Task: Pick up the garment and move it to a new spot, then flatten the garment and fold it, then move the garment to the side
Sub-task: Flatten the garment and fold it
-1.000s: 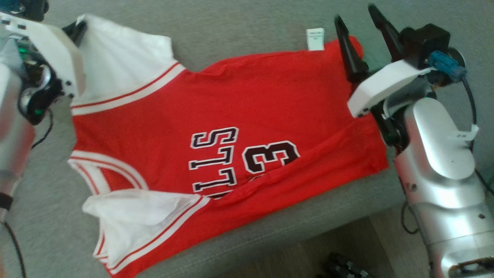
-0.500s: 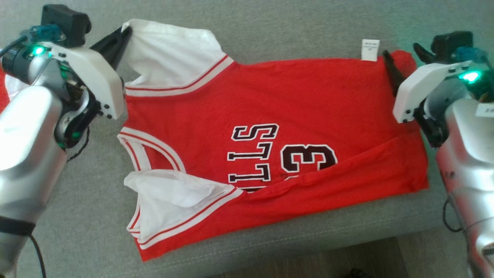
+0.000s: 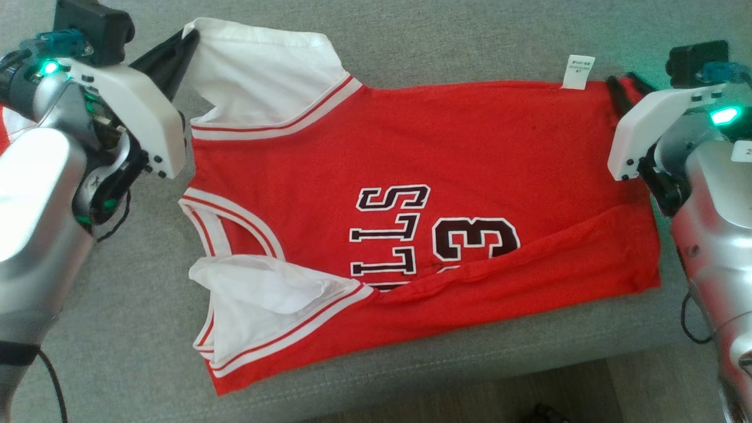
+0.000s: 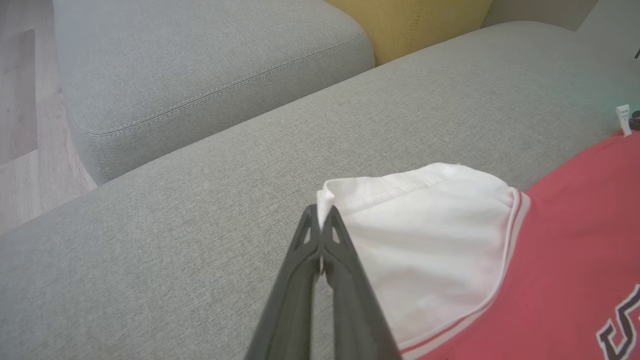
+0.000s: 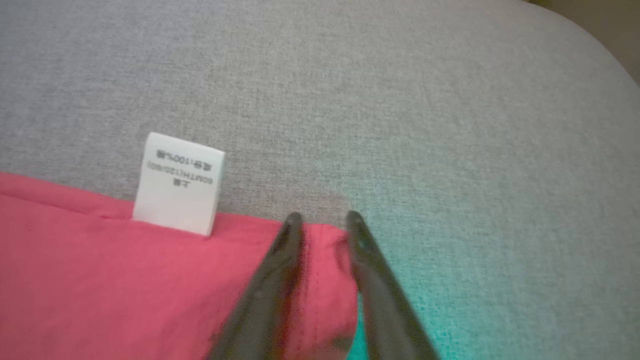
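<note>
Left wrist view: left hand (image 4: 322, 212) clamps garment (image 4: 430, 240) | right wrist view: right hand (image 5: 324, 219) apart, astride hem (image 5: 245, 235)

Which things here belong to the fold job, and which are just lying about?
Job:
jersey
left gripper, pinching its white sleeve
right gripper, fingers either side of the hem corner

Just there:
sofa seat under the jersey
grey cushion
yellow cushion
wooden floor

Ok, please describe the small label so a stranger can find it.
A red jersey lies spread on the grey sofa. Along its far edge, near the right fingers, a label sticks out: the only small white rectangle with print.
</note>
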Motion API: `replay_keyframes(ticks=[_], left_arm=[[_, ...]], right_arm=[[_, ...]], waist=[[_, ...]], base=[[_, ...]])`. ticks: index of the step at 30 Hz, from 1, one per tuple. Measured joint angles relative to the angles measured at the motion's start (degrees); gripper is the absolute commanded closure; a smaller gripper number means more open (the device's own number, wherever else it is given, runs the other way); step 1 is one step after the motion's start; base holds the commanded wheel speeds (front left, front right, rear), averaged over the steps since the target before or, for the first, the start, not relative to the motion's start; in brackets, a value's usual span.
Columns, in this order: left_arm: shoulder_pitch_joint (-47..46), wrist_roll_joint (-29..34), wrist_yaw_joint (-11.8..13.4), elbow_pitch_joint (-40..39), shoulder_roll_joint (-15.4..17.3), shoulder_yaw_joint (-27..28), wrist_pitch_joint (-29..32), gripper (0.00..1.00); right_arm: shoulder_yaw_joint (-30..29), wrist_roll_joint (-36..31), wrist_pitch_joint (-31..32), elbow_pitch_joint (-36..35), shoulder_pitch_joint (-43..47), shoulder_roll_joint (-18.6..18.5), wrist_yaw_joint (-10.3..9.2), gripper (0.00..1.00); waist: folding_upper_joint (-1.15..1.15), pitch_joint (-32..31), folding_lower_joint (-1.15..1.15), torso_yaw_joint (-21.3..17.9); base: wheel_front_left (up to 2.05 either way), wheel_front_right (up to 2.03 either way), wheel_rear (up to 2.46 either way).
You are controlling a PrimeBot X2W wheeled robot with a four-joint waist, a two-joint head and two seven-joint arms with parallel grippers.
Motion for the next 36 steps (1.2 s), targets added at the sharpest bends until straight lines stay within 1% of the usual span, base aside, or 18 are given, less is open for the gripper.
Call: replay_keyframes(ticks=[4,7,13,17,22,25,27,28,33,36], left_arm=[[0.1,0.0,0.7,-0.1,0.2,0.2,0.0,1.0],[0.1,0.0,1.6,-0.1,0.2,1.0,-0.5,1.0],[-0.7,0.0,3.4,1.7,0.1,2.3,-3.4,1.0],[-3.3,0.6,4.4,3.6,-1.1,3.3,-6.2,1.0],[-7.0,1.4,4.4,7.5,-3.6,3.5,-9.1,1.0],[-7.9,2.1,4.2,10.2,-4.6,3.1,-10.0,1.0],[-8.0,2.1,3.2,11.3,-4.6,2.9,-10.4,1.0],[-8.0,2.1,3.2,11.7,-4.6,2.8,-10.8,1.0],[-7.8,2.4,1.7,11.7,-4.3,1.5,-11.7,1.0],[-6.3,2.6,1.7,9.8,-3.4,1.3,-11.7,1.0]], right_arm=[[0.6,0.5,-2.3,0.2,-0.2,-0.1,0.0,1.0],[0.5,0.5,-5.7,0.2,-0.6,-0.4,0.0,1.0],[0.3,0.5,-9.5,1.5,-4.7,-0.4,0.0,1.0],[-0.7,0.5,-11.5,3.3,-6.2,-0.2,0.0,1.0],[-2.4,0.3,-14.2,6.1,-8.2,0.2,0.0,1.0],[-2.1,-0.2,-14.6,7.6,-8.9,1.4,0.0,1.0],[-1.6,-0.2,-15.3,8.4,-8.9,2.1,0.0,1.0],[-1.4,-0.1,-15.8,8.7,-8.9,2.2,0.0,1.0],[-0.1,0.7,-17.7,9.6,-8.8,1.9,0.0,1.0],[0.9,1.6,-19.2,9.6,-8.3,1.5,0.0,1.0]], waist=[[0.0,-0.2,0.0,0.0],[0.0,-0.2,0.0,0.0],[0.0,0.3,0.0,0.1],[0.0,0.6,0.0,0.2],[0.0,0.7,0.0,0.3],[0.0,0.6,0.0,0.2],[0.0,0.5,0.0,0.1],[0.0,0.4,0.0,0.1],[0.0,-0.2,0.0,0.1],[0.0,-1.0,0.0,0.2]], base=[[0.0,0.0,0.0],[0.0,0.0,0.0],[0.0,0.0,0.0],[0.0,0.0,0.0],[0.0,0.0,0.0],[0.0,0.0,0.0],[0.0,0.0,0.0],[0.0,0.0,0.0],[0.0,0.0,0.0],[0.0,0.0,0.0]])
